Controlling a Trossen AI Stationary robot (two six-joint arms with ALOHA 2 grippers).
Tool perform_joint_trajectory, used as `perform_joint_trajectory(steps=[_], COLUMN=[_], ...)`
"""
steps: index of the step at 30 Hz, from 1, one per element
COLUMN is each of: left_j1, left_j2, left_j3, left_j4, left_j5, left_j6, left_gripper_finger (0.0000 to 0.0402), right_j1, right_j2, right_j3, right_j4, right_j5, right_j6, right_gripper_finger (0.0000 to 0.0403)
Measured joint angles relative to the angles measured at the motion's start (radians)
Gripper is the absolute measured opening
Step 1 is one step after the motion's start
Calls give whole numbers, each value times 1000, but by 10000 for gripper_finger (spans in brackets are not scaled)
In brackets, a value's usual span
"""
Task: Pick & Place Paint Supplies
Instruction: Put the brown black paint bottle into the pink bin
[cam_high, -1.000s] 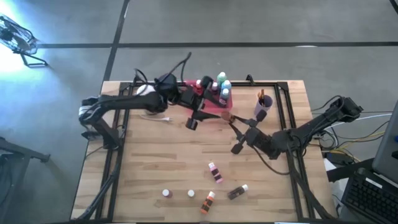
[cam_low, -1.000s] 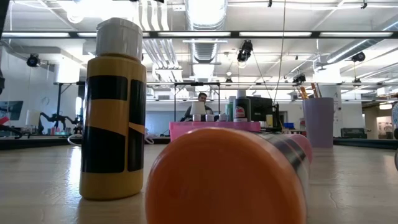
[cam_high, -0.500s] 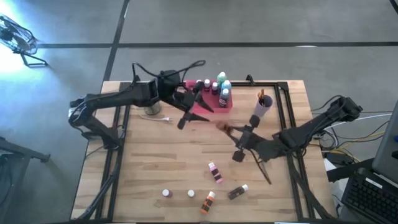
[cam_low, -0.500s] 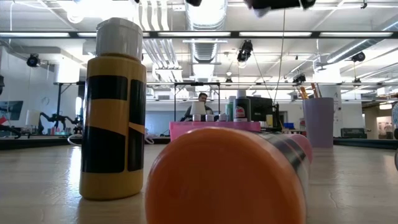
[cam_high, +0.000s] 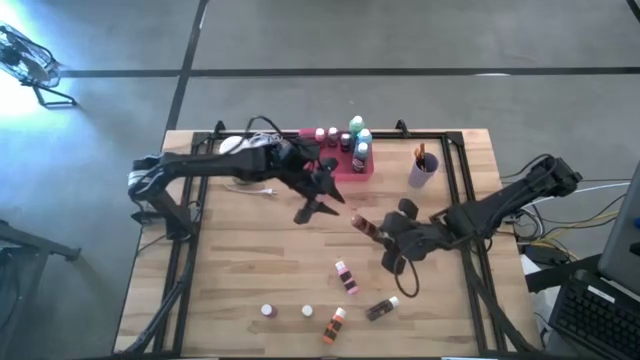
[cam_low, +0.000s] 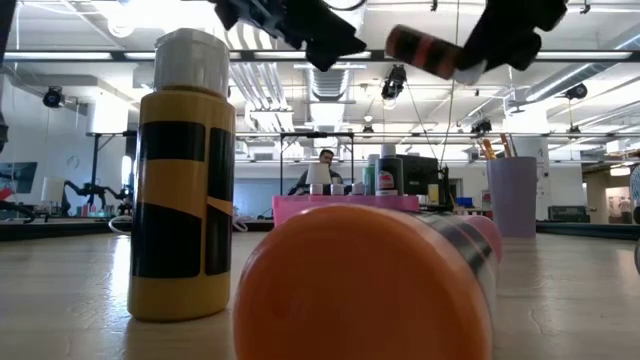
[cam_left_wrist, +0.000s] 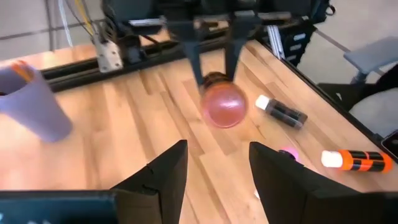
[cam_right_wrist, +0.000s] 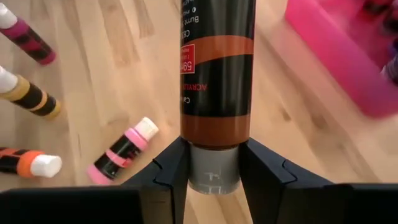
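My right gripper (cam_high: 383, 233) hangs over the table's middle, shut on a brown bottle (cam_high: 366, 226). The low view shows the bottle (cam_low: 428, 50) high above the wood. My left gripper (cam_high: 310, 212) is open and holds nothing. It stands a little to the left of the bottle, facing the bottle's round bottom (cam_left_wrist: 222, 107). Several small white-capped bottles rest on the table near its front edge: a pink one (cam_right_wrist: 124, 149) lies flat, an orange one (cam_high: 334, 322) lies flat, and a yellow one (cam_low: 185, 180) stands upright. More bottles stand in the pink tray (cam_high: 365, 170). My right gripper pinches the brown bottle at its cap end (cam_right_wrist: 212, 167) between the two fingers. The fingers slant down from the table's right side. The bottle sticks straight out beyond them toward my left gripper. It is lifted clear of the table and tilted.
A purple cup (cam_high: 422, 172) with brushes in it stands at the back right, beside the tray. A white lamp (cam_high: 235, 146) with its cord lies at the back left. Black frame rails run along the table's sides. Bare wood shows between the grippers and the loose bottles.
Both grippers have come down and tipped from about level to slanting down, each rolling at the wrist. They now show at the top of the low view. The brown bottle has swung with my right gripper toward the table's near edge, staying clear of the wood.
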Motion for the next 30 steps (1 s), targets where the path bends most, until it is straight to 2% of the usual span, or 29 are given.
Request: perform_joint_trajectory(steps=[7, 12, 16, 19, 26, 30], left_j1=[-32, -31, -49, -80, -134, -134], left_j2=[91, 138, 178, 203, 215, 214], left_j3=[2, 2, 2, 2, 25, 40], left_j4=[29, 26, 53, 80, 127, 184], left_j5=[-13, -15, -17, -18, -195, -217], left_j6=[-18, -38, -1, 62, 167, 144], left_gripper_finger=[185, 236, 278, 293, 291, 292], right_j1=[-4, -7, -19, -37, -49, -48], right_j2=[0, 0, 0, 0, 0, 0], right_j3=[-16, -17, -17, -17, -17, -17], right_j4=[-88, -131, -130, -130, -129, -116], right_j5=[-81, -171, -193, -196, -197, -198], right_j6=[89, 147, 155, 139, 107, 105], right_gripper_finger=[119, 109, 114, 119, 109, 116])
